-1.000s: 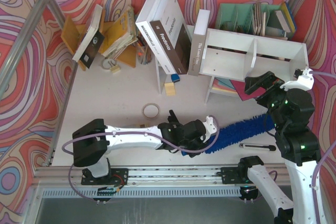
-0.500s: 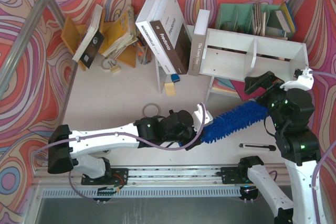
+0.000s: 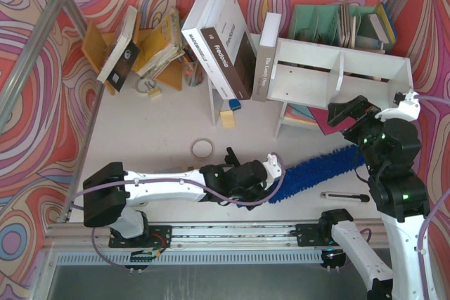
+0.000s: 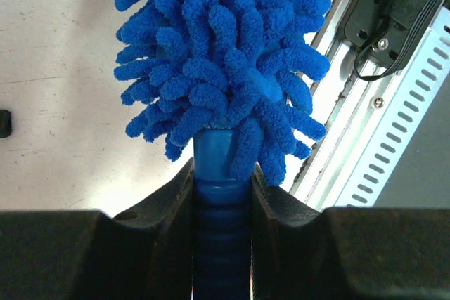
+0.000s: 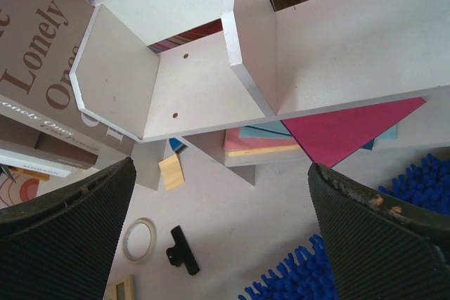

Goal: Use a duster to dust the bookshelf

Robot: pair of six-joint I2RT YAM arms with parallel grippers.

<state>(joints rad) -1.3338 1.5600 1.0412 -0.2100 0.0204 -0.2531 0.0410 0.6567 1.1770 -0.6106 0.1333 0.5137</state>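
The bright-blue fluffy duster (image 3: pixel 320 170) lies low over the table, its tip pointing right toward my right arm. My left gripper (image 3: pixel 271 173) is shut on the duster's slim blue handle (image 4: pixel 221 166), and the fluffy head (image 4: pixel 225 54) fills the left wrist view. The white bookshelf (image 3: pixel 337 75) stands at the back right, two compartments split by a divider, and it also shows in the right wrist view (image 5: pixel 211 68). My right gripper (image 3: pixel 349 114) is open and empty, just in front of the shelf and above the duster's tip (image 5: pixel 422 180); in its own view the shelf fills the upper part.
Coloured paper sheets (image 5: pixel 344 128) lie under the shelf. A tape roll (image 3: pixel 203 148), a black clip (image 3: pixel 230 154) and a yellow note block (image 3: pixel 227 119) lie mid-table. A white pen-like tool with a black end (image 3: pixel 344 196) lies near the front right. Leaning books (image 3: pixel 218 40), a yellow rack (image 3: pixel 148 40) and a green organiser (image 3: pixel 344 22) line the back.
Half a second ago the duster was raised and angled toward the shelf. My left arm has since lowered it again. The right arm has not moved.
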